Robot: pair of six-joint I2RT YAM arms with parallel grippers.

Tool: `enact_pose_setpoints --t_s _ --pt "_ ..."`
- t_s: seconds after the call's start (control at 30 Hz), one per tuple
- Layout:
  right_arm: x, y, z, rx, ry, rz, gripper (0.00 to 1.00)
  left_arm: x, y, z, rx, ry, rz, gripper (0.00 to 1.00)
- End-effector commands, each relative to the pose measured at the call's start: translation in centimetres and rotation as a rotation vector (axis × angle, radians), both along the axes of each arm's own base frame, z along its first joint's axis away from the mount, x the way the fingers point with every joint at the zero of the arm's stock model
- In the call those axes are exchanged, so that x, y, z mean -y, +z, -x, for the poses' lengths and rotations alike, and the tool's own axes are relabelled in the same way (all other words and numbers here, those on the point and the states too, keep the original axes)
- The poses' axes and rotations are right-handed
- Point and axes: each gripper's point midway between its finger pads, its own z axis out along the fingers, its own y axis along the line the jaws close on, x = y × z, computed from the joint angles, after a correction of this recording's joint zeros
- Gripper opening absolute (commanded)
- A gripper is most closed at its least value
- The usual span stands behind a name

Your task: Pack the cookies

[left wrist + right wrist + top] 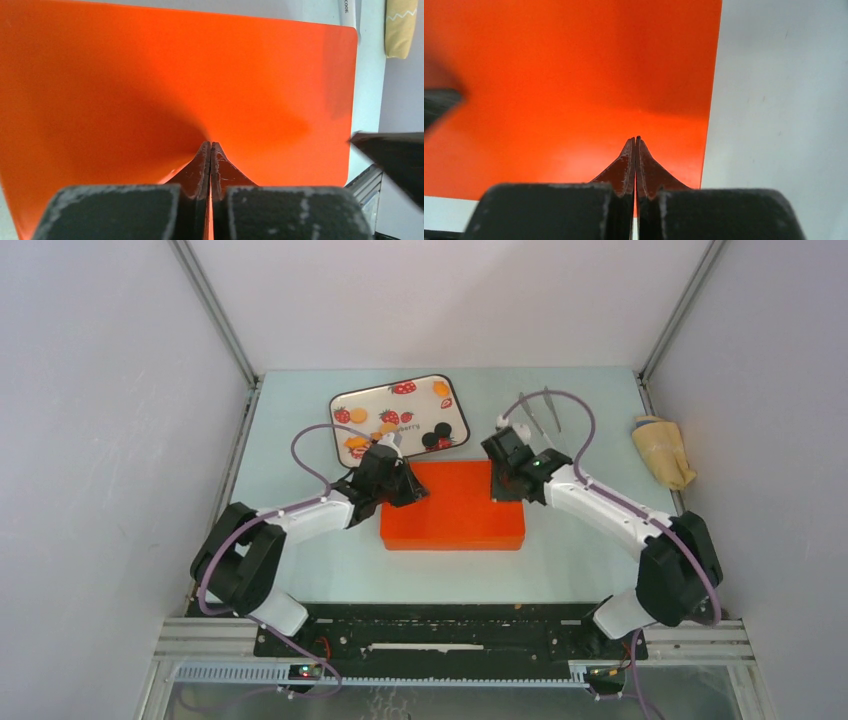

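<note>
Left gripper and right gripper clenched empty above one orange box; upper-centre tray carries two black cookies.

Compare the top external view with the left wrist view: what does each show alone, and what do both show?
Only the top external view shows the strawberry-print tray at the far side of the table, with the cookies lying on it. Only the left wrist view shows the left gripper close up, its fingertips pressed together. Both views show the orange box under that gripper and the beige pouch off to the right.
</note>
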Motion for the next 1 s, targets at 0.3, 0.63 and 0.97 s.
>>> enact_pose_setpoints --t_s 0.3,0.63,0.97 --pt "2.6 -4.6 3.0 -0.136 -0.114 0.074 0.0 0.3 -2.5 2.1 -0.108 -0.062 -0.042 0.0" --pt "1.8 3.4 -2.3 0.069 -0.121 0.04 0.0 0.8 -2.1 2.0 -0.092 -0.076 -0.023 0.0" --pt "4.6 -5.4 -6.2 -0.13 -0.208 0.077 0.0 1.5 -1.7 2.1 -0.08 -0.102 -0.017 0.0"
